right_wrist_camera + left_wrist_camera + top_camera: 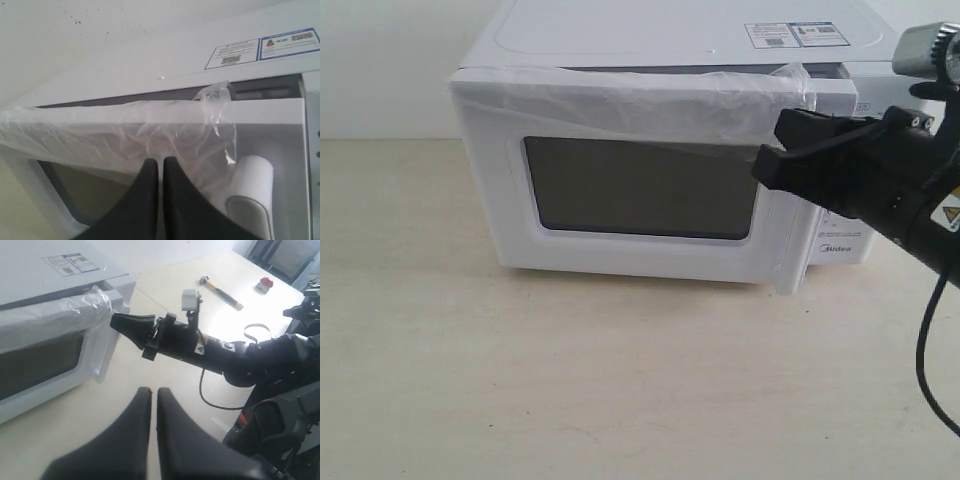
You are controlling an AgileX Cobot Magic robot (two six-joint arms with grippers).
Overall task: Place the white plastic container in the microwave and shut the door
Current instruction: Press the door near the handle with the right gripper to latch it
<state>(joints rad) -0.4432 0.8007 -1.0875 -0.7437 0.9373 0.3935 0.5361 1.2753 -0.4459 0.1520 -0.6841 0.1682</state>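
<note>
While the door (510, 200) sits nearly flush with the microwave (620, 30), it is not latched: a thin dark gap shows along its top edge, and the handle-side edge stands proud of the control panel. Right gripper (160, 162) has its fingers together, tips at the loose clear film (650, 100) on the door's upper front, just beside the white bar handle (250, 195) — can't tell if it is pressing. Left gripper (152, 390) is also pinched together, holding nothing, over the table (620, 380) in front of the microwave and well apart from it. The white plastic container can't be made out — the door's window (640, 188) reads dark.
</note>
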